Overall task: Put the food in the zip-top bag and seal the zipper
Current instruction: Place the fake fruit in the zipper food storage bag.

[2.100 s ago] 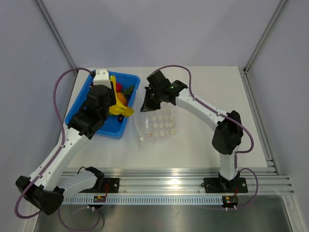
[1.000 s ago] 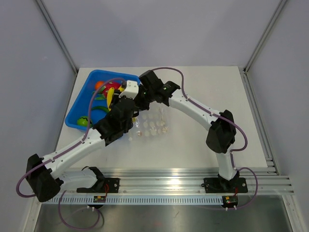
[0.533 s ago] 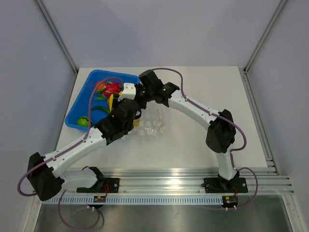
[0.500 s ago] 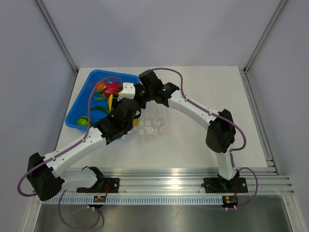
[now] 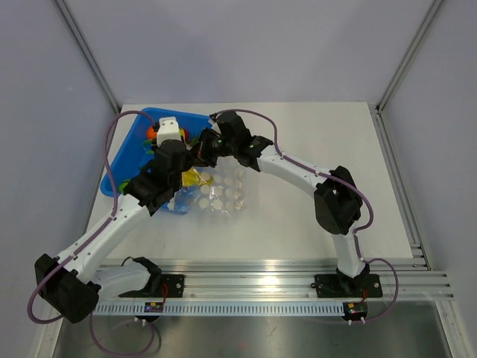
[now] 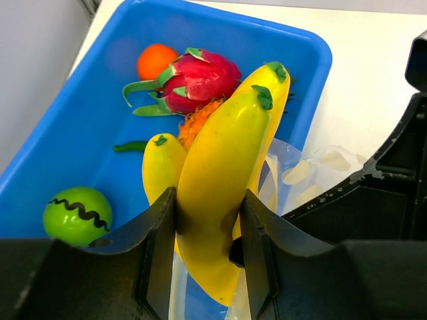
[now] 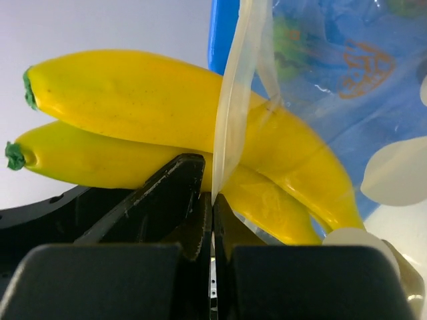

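My left gripper (image 6: 203, 247) is shut on a bunch of yellow toy bananas (image 6: 220, 153), the food, held over the near corner of the blue bin (image 6: 60, 127). The bananas (image 7: 133, 107) reach partly behind the clear film of the zip-top bag (image 7: 333, 87). My right gripper (image 7: 212, 220) is shut on the bag's mouth edge with the zipper strip (image 7: 235, 100), lifting it. From above, the bag (image 5: 223, 195) lies beside the bin, the bananas (image 5: 195, 177) at its left end. The left gripper (image 5: 186, 173) and right gripper (image 5: 203, 145) are close together.
In the bin lie a pink-red dragon fruit (image 6: 197, 80), an orange ball (image 6: 155, 60), a green ball with a black wavy line (image 6: 77, 215) and a spiky orange piece (image 6: 197, 120). The bin (image 5: 186, 117) sits at the table's far left. Both arms crowd that corner.
The left arm has come down a little with the bananas. The right gripper moved left, pulling the bag up against the bin. Both grips stay the same.
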Action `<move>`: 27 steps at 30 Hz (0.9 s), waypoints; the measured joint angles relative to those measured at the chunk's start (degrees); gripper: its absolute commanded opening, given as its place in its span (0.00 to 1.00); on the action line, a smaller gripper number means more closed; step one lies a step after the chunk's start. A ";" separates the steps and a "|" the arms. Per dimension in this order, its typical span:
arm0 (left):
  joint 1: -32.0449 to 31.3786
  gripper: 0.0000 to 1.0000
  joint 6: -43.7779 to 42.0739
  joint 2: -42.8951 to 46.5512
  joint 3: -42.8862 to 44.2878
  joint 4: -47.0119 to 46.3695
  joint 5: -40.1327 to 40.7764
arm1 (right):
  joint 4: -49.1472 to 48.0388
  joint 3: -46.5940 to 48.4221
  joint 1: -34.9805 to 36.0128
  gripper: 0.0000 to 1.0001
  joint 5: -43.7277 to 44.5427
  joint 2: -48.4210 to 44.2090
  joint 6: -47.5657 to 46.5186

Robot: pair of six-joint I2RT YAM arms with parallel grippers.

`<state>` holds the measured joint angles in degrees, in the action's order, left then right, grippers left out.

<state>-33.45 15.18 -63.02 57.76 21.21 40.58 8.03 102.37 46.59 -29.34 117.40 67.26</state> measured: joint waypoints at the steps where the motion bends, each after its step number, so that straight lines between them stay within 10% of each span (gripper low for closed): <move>1: 0.74 0.00 0.68 0.00 0.00 -0.02 -1.03 | -0.81 -0.28 -0.11 0.00 -0.20 0.11 0.28; 27: 10.93 0.00 11.87 -1.79 3.39 6.82 -30.73 | -24.02 -15.10 -5.79 0.00 -4.55 -1.75 5.64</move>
<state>-22.52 27.05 -64.82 61.14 28.03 9.85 -15.99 87.26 40.80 -33.89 115.66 72.90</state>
